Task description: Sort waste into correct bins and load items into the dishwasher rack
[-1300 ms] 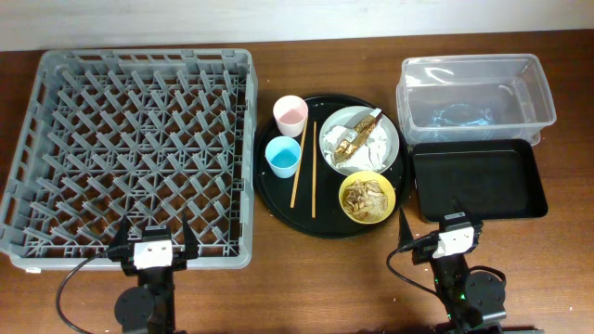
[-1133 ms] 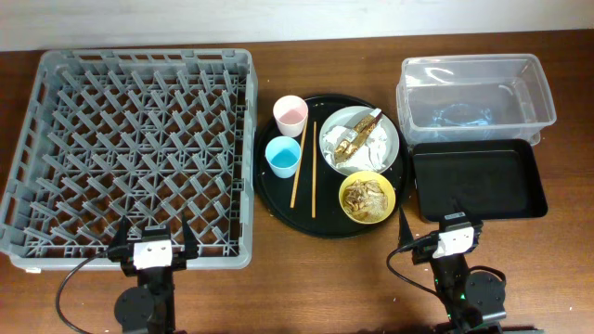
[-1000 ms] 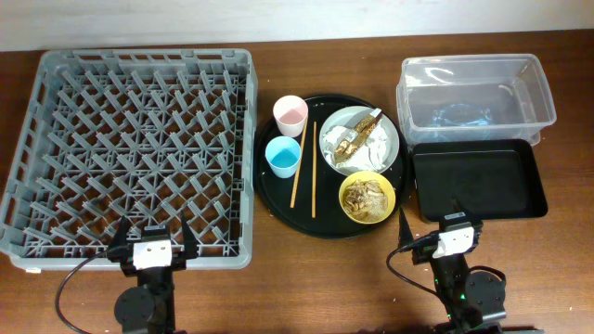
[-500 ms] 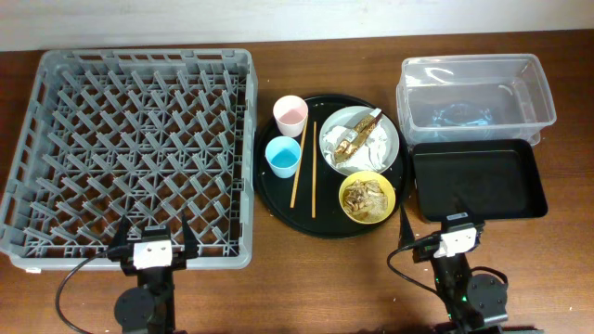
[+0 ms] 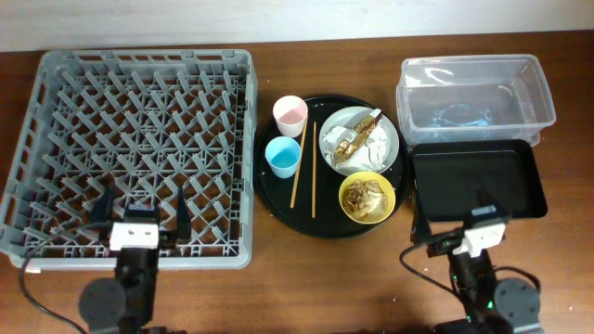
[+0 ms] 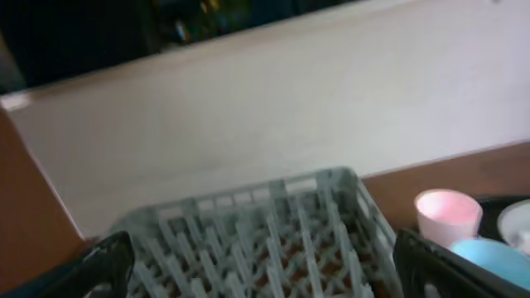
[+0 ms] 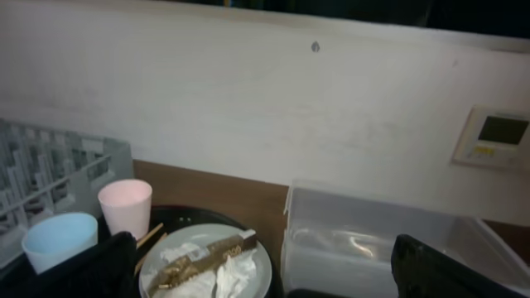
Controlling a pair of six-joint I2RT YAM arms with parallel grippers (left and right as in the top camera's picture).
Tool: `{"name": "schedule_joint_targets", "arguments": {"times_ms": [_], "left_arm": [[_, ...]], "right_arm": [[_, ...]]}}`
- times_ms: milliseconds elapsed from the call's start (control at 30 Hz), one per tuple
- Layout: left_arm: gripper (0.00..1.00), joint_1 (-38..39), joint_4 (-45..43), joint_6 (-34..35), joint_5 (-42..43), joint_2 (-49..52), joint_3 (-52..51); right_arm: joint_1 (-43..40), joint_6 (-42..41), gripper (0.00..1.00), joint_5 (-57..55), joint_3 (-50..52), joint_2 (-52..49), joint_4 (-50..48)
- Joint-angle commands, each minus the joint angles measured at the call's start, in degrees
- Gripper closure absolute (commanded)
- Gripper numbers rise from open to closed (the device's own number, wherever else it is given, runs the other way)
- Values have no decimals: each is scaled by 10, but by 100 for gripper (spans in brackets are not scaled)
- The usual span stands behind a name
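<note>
Since the earlier frame your left claw (image 5: 141, 206) has slid left and forward, so it now hangs over the grid of the dishwasher rack (image 5: 139, 111). Your right claw (image 5: 469, 221) has shifted right and now hangs at the near edge of the shallow black tray (image 5: 483, 172). Both claws stand wide and hold nothing; each wrist view shows the dark fingertips (image 6: 99, 266) far apart at the bottom corners.

Just beyond the right claw lies the shallow black tray, and behind that the clear tub (image 5: 473, 70). To the claw's left, near but apart, the yellow bowl (image 5: 347, 210) holds the tan food scraps (image 5: 367, 193). Behind the bowl, the grey-green plate (image 5: 329, 139) carries the white napkins (image 5: 373, 150) and the brown-gold wrapper (image 5: 357, 135).

Further left on the round black tray (image 5: 278, 199) lie the two chopsticks (image 5: 304, 167), side by side. Beyond them are the light-blue cup (image 5: 281, 156) and the pink cup (image 5: 290, 113), well apart from both claws. Everything rests on the brown counter (image 5: 306, 278).
</note>
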State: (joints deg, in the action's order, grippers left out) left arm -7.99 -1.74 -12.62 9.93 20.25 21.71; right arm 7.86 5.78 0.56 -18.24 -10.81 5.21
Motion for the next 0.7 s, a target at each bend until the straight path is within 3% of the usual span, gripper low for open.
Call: {"name": "schedule_joint_targets", "arguments": {"times_ms": [0,100,267,333,433,467,633,667], "left_arm": [[1,1,59,1,19,139,139],[1,1,197,-8,18,286,317],[0,1,399,-12,17,540,581],[1,0,400,-12,16,568,584],[0,1,400,-12,17,615,584],[1,1,400,-12,17,625,584],[1,1,400,-12,17,644,584],[0,1,400,-12,17,644,584]], "right_arm": [[-4,-7,2,3,-131,-141,39],[-4,-7,2,16,-344,-348,193],[-4,-7,2,92,-776,-740,546],[-4,-7,1,147,-819,-810,557],[-3,-7,2,337,-819,-914,479],[-2,-35,2,333,-819,-940,461],[111,-423,1,-82,-819,-1037,454],[125,-445,1,-97,-819,-1045,454]]}}
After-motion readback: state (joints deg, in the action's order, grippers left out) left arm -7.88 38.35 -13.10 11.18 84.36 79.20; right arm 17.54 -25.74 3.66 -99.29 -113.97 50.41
